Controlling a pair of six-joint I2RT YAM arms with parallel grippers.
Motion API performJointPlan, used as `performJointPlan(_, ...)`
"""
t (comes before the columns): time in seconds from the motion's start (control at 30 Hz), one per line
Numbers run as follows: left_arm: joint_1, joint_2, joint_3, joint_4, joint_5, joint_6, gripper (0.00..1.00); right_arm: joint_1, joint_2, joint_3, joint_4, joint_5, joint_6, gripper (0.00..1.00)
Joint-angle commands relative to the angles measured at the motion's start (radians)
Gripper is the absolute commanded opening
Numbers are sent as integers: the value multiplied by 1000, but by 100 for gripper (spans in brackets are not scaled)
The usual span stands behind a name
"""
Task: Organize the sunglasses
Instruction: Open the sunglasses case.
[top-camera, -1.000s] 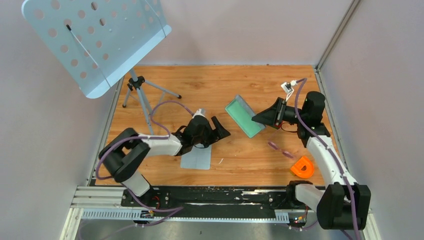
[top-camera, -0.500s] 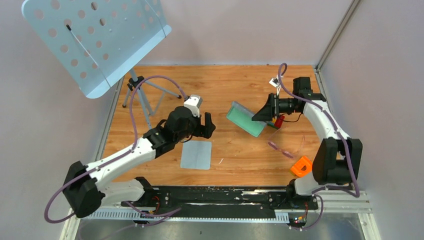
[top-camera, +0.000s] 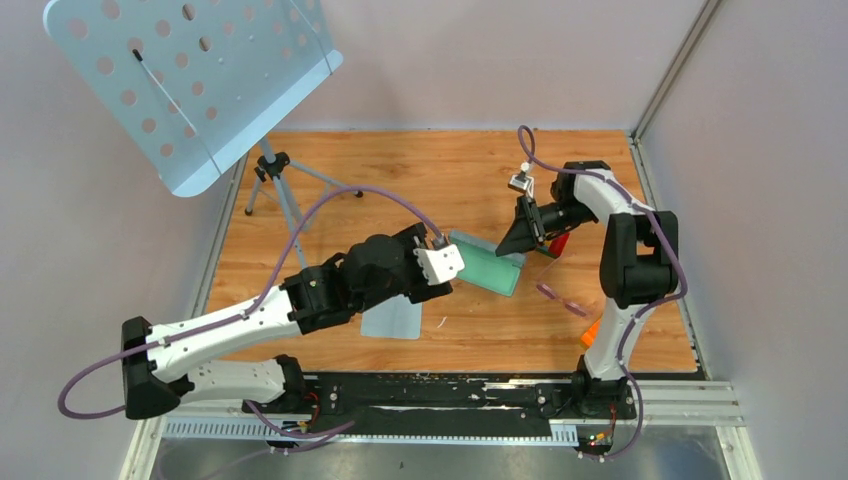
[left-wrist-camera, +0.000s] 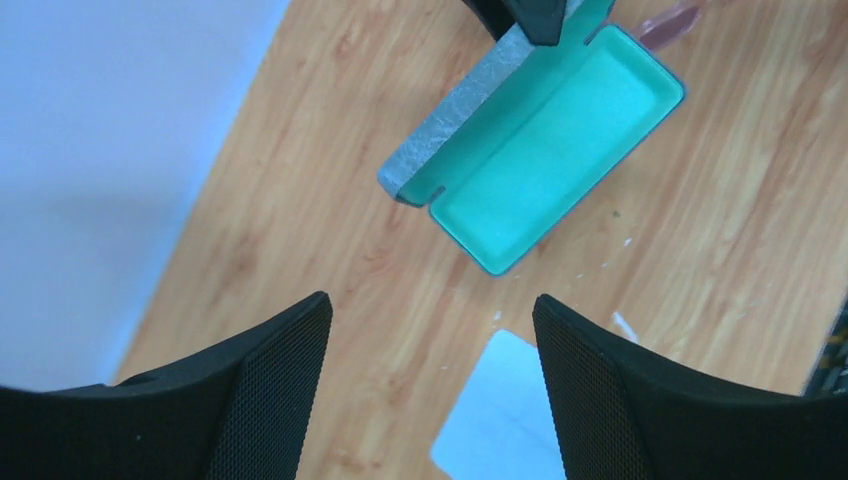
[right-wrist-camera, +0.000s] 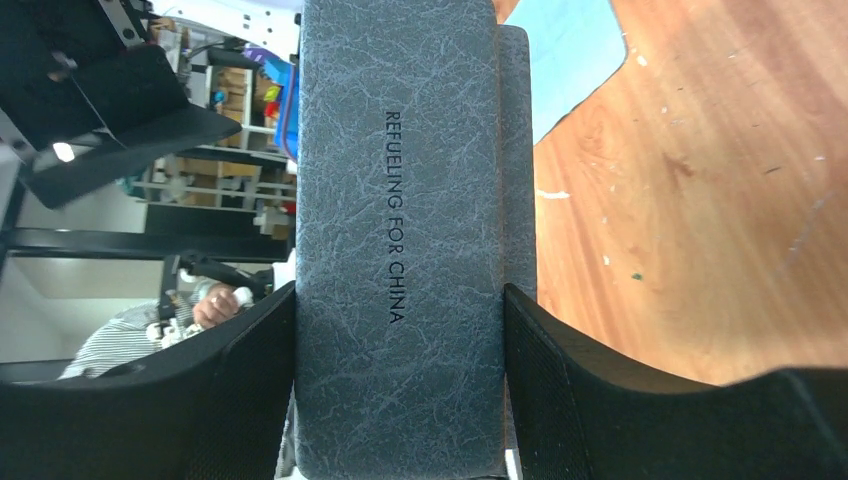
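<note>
A wooden table (top-camera: 400, 170) is seen from above. The sunglasses (top-camera: 560, 297) are laid flat on the bare wood right of centre, just near and right of the case (left-wrist-camera: 545, 160). They are apart from it and are touched by neither gripper.

The case is laid open with its teal inside turned up and its grey lid raised along one long side. That lid is clamped across its width between the fingers of the right gripper (right-wrist-camera: 400, 290), and dark lettering is shown on the grey cover. The left gripper (left-wrist-camera: 430, 305) is held above the wood just left of the case, its jaws spread wide with nothing between them.

A pale cloth (top-camera: 400, 322) is spread on the near side of the left gripper and is partly hidden under the left arm. A small red object (top-camera: 558, 243) is seen just right of the right gripper. An orange object (top-camera: 590, 335) is half hidden behind the right arm. A perforated music stand (top-camera: 190, 80) is set at the far left corner.
</note>
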Motion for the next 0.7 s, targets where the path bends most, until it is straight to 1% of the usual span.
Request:
performJointPlan(0.0,-87,8,1,92,-202,304,76,27,16,22,-186,-105,-78,0)
performJointPlan(0.07,-94,9,-16,160,-209,345,74,40,18,25,-185,-117,-65,0)
performJointPlan(0.13,-97,18,-25,208,-185,377,74,51,18,26,-183,-118,-44,0)
performJointPlan(0.23,-101,72,0,221,-136,414,78,70,8,13,-169,-108,-22,0)
performJointPlan(0.3,-102,115,41,181,-84,429,83,78,-4,4,-146,-98,-1,0)
performJointPlan(0.37,-101,166,110,91,-15,417,85,84,-21,-9,-123,-96,19,0)
performJointPlan(0.47,-102,235,201,-21,37,376,83,92,-55,-22,-101,-71,29,0)
performJointPlan(0.67,-100,276,262,-106,48,357,78,136,-134,-46,-97,-2,-19,0)
